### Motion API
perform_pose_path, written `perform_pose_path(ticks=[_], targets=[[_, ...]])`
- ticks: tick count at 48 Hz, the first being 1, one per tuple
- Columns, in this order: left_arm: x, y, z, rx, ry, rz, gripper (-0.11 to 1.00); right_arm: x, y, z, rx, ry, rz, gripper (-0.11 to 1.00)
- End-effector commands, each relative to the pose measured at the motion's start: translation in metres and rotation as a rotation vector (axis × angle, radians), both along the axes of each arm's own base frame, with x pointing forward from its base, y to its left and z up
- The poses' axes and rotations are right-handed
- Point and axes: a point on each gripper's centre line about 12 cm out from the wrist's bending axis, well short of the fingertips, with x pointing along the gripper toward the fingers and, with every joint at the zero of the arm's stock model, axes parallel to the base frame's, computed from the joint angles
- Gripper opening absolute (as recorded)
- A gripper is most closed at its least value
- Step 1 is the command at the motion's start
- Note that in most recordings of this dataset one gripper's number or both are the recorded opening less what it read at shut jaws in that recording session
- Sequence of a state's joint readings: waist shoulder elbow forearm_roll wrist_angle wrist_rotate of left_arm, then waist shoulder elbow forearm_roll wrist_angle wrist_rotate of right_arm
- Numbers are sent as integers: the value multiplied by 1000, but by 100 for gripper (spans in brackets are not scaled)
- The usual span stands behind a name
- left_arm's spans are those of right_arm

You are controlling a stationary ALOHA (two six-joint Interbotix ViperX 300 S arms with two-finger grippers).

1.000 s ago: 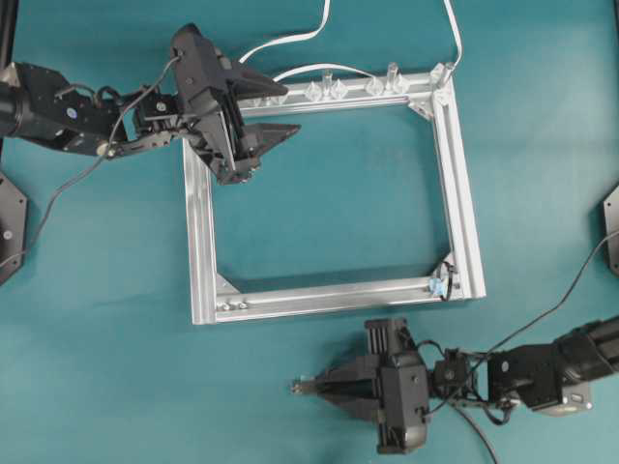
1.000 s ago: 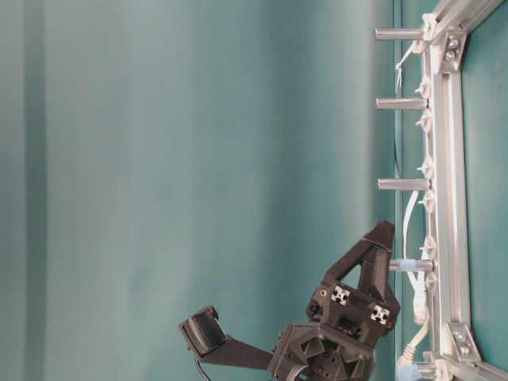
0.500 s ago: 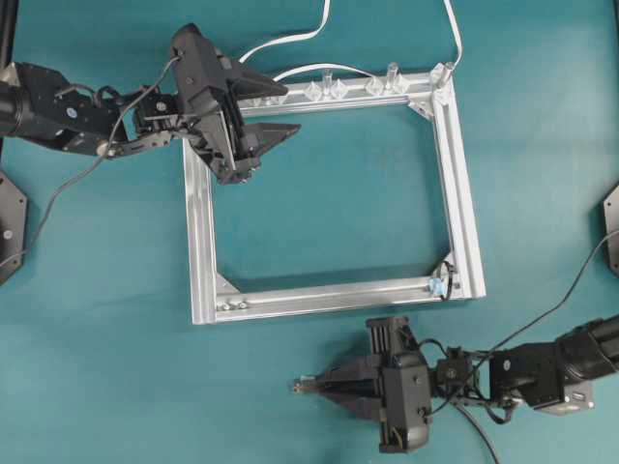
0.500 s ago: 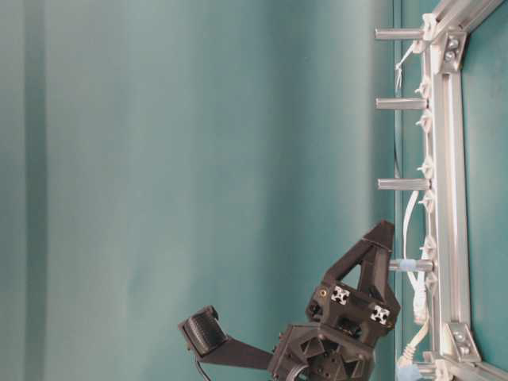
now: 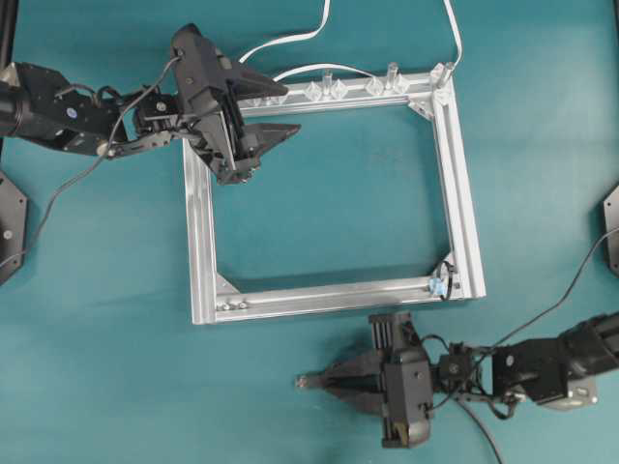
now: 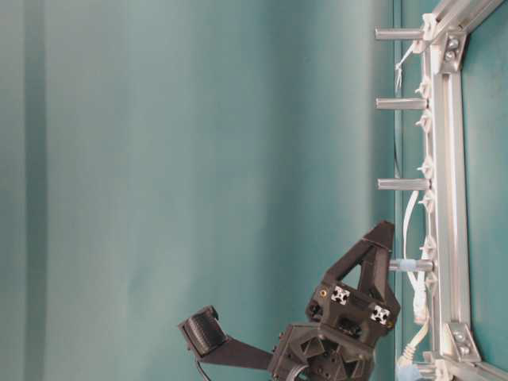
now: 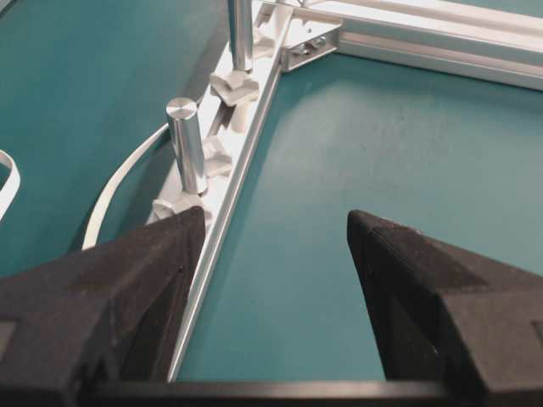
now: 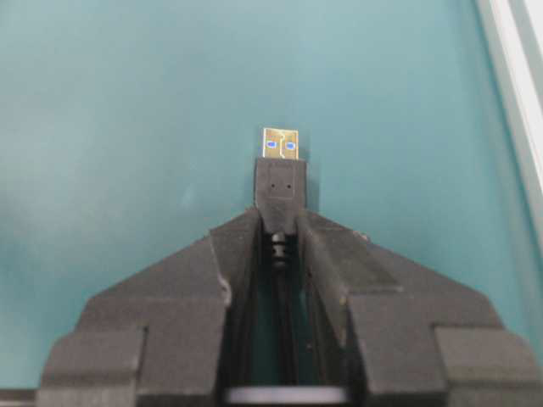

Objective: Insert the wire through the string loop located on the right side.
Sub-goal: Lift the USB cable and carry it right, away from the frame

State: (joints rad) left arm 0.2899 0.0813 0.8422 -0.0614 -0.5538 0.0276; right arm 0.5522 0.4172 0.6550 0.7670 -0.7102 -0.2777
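I can read no text, label, brand or number anywhere in my views. The nearest thing to a mark is two small blue squares on the gold tip of the wire point(image 8: 279, 174), and they spell nothing.

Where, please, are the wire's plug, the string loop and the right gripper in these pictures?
wire's plug point(image 8: 279, 181), right wrist view, on its dark body.
string loop point(image 5: 444, 275), overhead view, on the ring.
right gripper point(image 5: 308, 383), overhead view, below the frame.
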Motion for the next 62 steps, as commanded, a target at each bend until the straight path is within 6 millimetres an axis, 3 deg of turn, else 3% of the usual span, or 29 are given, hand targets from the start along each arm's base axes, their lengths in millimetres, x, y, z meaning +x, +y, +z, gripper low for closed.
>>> perform_pose_path(ticks=[1, 22, 62], targets=[[3, 0, 15, 19, -40, -5, 71, 6, -6, 27, 20, -53, -16, 20], [3, 0, 15, 19, -42, -5, 71, 6, -11, 73, -6, -122, 22, 20], [1, -1, 12, 12, -35, -4, 70, 4, -9, 70, 0, -91, 35, 20]])
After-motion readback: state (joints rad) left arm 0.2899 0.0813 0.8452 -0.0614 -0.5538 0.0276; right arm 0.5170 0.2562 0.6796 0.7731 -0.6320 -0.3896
